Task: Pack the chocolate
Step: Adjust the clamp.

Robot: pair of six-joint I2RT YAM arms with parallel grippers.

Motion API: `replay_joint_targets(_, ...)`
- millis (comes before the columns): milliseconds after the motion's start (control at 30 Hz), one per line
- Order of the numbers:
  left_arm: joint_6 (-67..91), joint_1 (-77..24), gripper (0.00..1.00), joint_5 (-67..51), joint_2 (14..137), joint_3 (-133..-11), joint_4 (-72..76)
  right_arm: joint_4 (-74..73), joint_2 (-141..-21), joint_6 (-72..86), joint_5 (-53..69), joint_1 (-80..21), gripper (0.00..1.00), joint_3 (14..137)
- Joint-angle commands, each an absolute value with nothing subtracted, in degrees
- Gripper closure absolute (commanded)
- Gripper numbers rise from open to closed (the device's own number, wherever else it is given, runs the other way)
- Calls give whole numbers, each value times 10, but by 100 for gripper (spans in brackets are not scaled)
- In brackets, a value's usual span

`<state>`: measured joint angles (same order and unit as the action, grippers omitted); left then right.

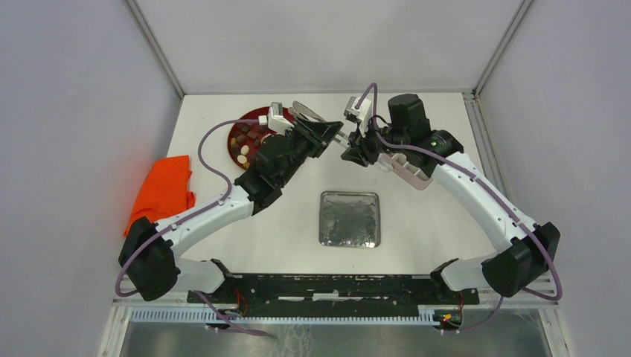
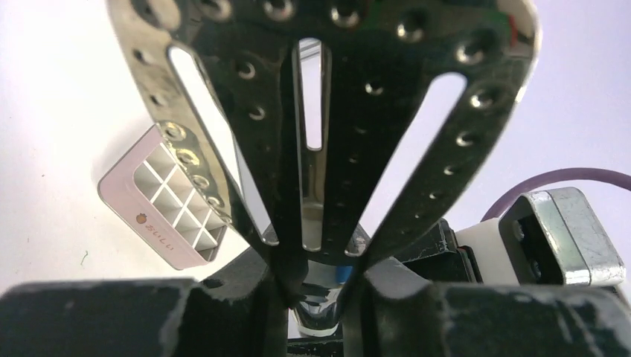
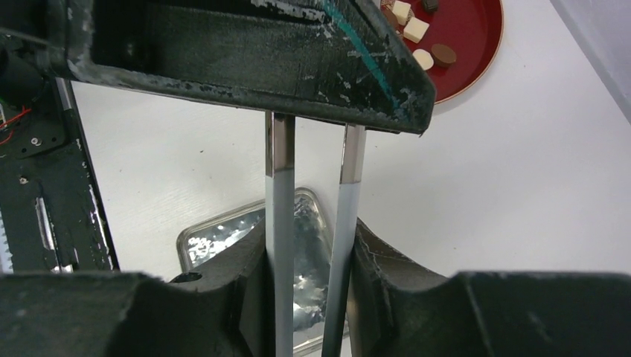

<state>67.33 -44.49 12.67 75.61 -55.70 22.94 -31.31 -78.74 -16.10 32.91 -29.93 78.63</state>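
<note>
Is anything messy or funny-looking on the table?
Only the orange cloth looks messy: it lies crumpled by the table's left edge. I see no chocolate spilled off the red plate.

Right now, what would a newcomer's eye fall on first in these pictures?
The left gripper and right gripper meet on shiny perforated metal tongs over the far middle of the table. Then come the bright orange cloth at the left edge and the round dark-red plate of small chocolate pieces beside the left gripper.

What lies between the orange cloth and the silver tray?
In the top view, the left arm crosses between the orange cloth and the silver tray.
</note>
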Motion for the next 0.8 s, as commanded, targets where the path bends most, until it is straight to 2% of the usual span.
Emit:
replay_joint_targets(0, 721, -444, 86, 135, 763, -564, 258, -284, -768, -186, 322, -305, 61, 798)
replay_joint_targets(133, 742, -444, 98, 132, 762, -558, 259, -282, -767, -188, 327, -305, 58, 797)
replay_joint_targets(333, 760, -445, 98, 129, 762, -544, 270, -272, -777, -169, 357, -304, 38, 805)
replay_joint_targets(500, 760, -445, 98, 133, 757, -537, 271, -278, -787, -163, 347, -304, 40, 823)
replay_joint_targets(667, 759, -445, 98, 138, 754, -535, 272, -291, -793, -170, 331, -304, 48, 822)
replay_joint_targets(767, 759, -444, 98, 136, 757, -536, 272, -299, -797, -171, 334, -305, 49, 820)
